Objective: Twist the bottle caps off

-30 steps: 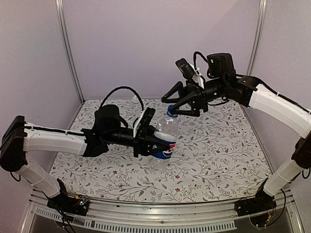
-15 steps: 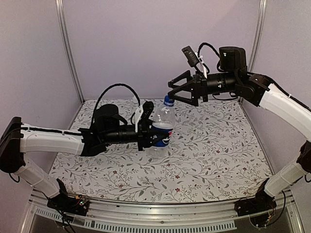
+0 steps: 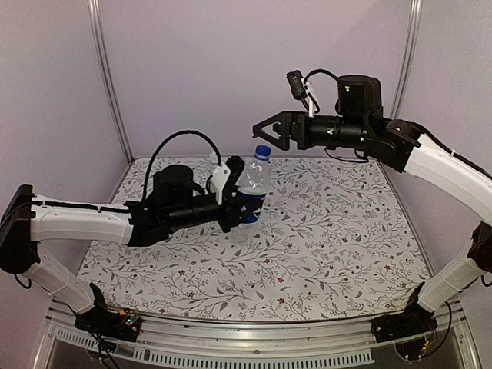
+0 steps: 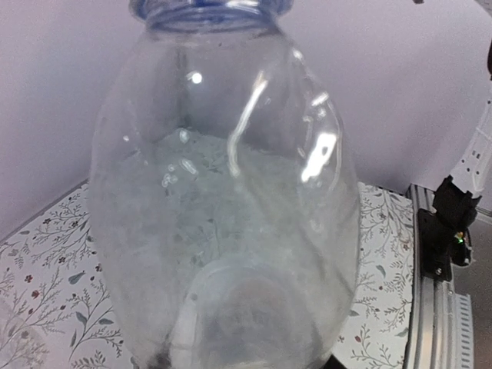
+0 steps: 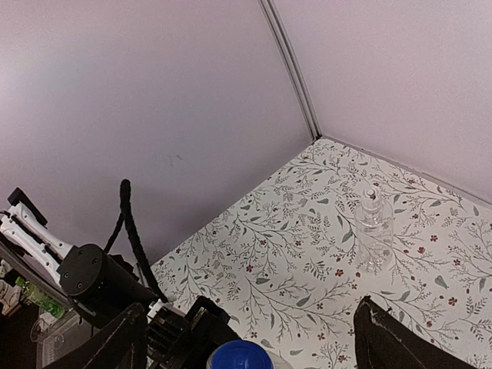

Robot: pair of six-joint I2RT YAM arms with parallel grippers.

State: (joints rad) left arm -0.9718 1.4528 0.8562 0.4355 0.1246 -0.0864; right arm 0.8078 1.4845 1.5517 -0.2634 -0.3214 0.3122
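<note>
Counter [image 3: 346,254] floral-printed, both bottles over or on it; left end effector [image 3: 233,206] clamped on labelled belly of Pepsi bottle [image 3: 251,184], neck kept upward, slightly tilted; base contact with counter cannot be told; right end effector [image 5: 250,323] spread apart just above blue cap [image 5: 240,357], not touching; plain bottle [image 5: 374,231] stood upright well apart near back edge, white cap [image 5: 372,192] on; risks judged: thin wall crushed or spun in clamp if cap is twisted hard; cap gripped off-centre owing to tilt.
</note>
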